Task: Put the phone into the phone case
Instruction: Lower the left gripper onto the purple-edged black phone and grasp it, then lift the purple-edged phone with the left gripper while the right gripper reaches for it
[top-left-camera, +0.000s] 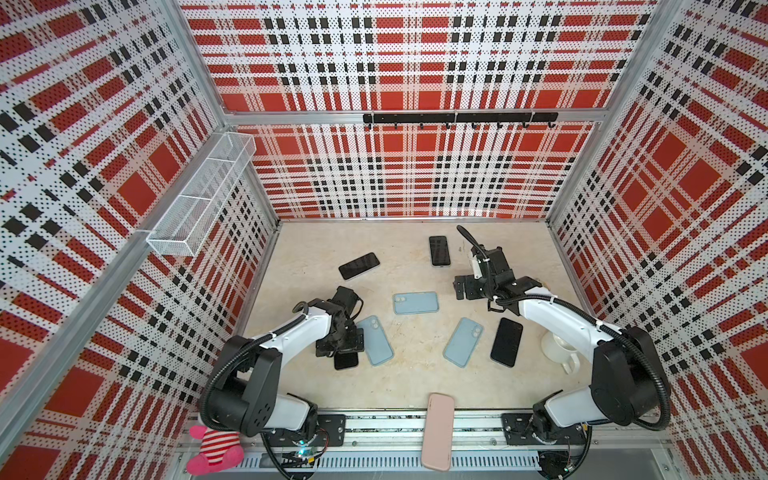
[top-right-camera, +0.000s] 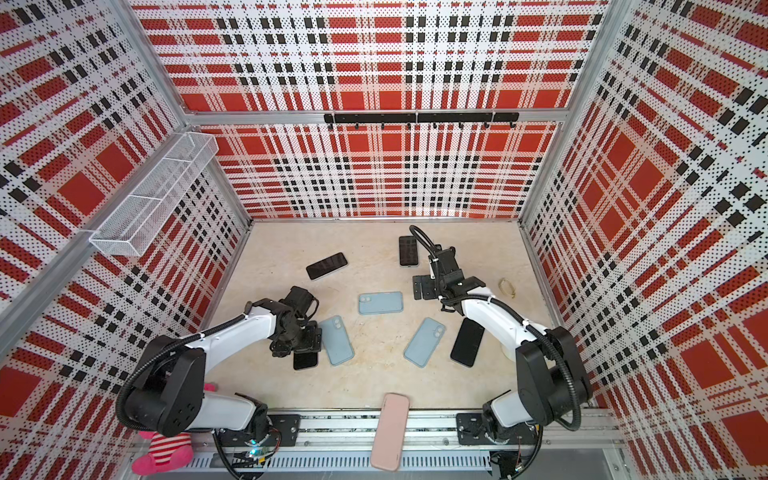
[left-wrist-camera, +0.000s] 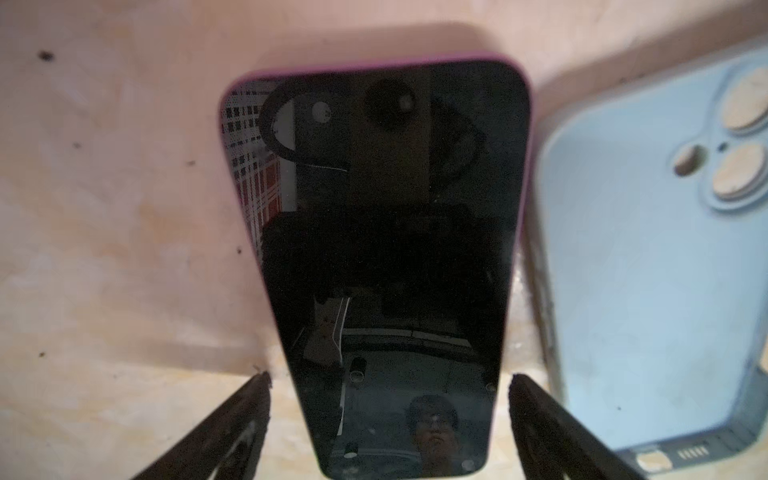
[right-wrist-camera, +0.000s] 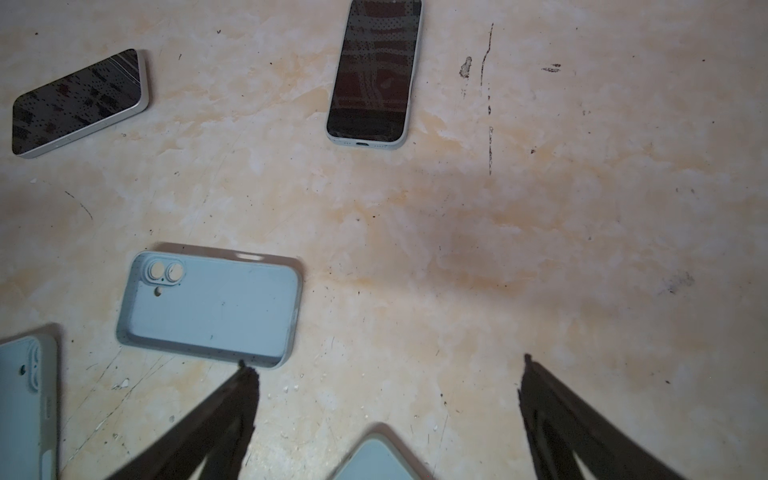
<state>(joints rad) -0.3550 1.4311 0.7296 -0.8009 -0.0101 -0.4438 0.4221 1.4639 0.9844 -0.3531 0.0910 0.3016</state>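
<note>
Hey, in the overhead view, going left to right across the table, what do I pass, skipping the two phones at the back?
Half-hidden dark phone → left blue case → middle blue case → right blue case → black phone → white cup. Pink case at the front overlaps; omitted.

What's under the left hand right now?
A purple-edged phone, screen up, between the fingers of the open left hand, beside a blue case. In both top views the hand covers all but one end.
</note>
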